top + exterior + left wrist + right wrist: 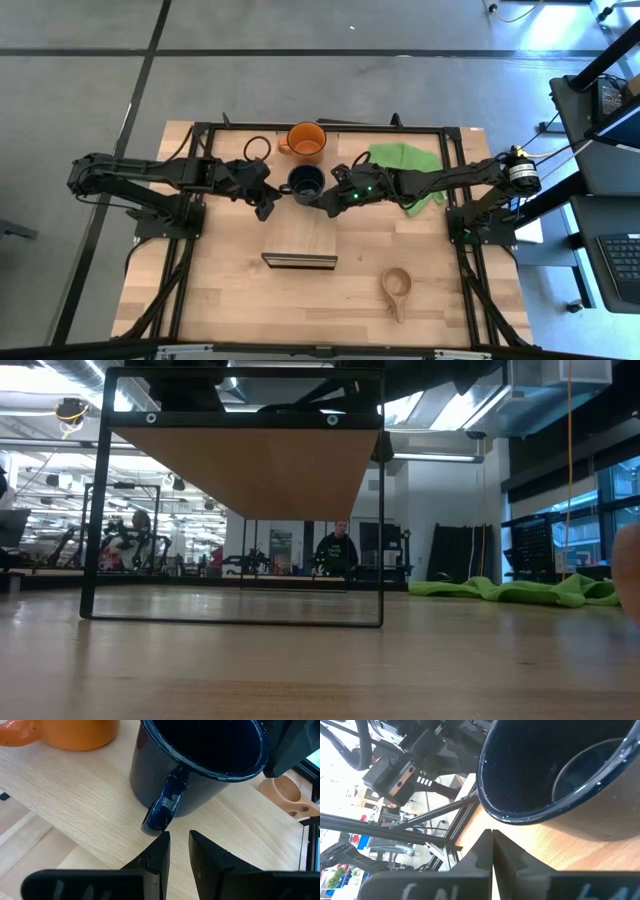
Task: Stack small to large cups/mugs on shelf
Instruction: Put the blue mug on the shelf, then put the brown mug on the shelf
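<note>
The dark navy mug (305, 183) stands upright on the light-wood shelf (300, 235), its handle (162, 810) pointing toward my left gripper. The orange mug (305, 140) stands just behind it on the same plank. The shallow wooden cup (396, 288) lies on the table at the near right. My left gripper (268, 205) is left of the navy mug. Its fingers are a narrow gap apart (179, 842), just short of the handle's lower end. My right gripper (325, 203) is shut at the mug's right side, just below the rim (492, 836). My right gripper's shut fingertips (485, 840) come level from the table's right. They stand at the navy mug's outer wall (580, 832), just under the rim. I cannot tell whether they touch it. The mug stands upright on the shelf.
A green cloth (408, 165) lies under my right arm at the back right. The low view shows the shelf's underside (250, 470) on a black frame (90, 510). A person (338, 550) stands far off in the room behind.
</note>
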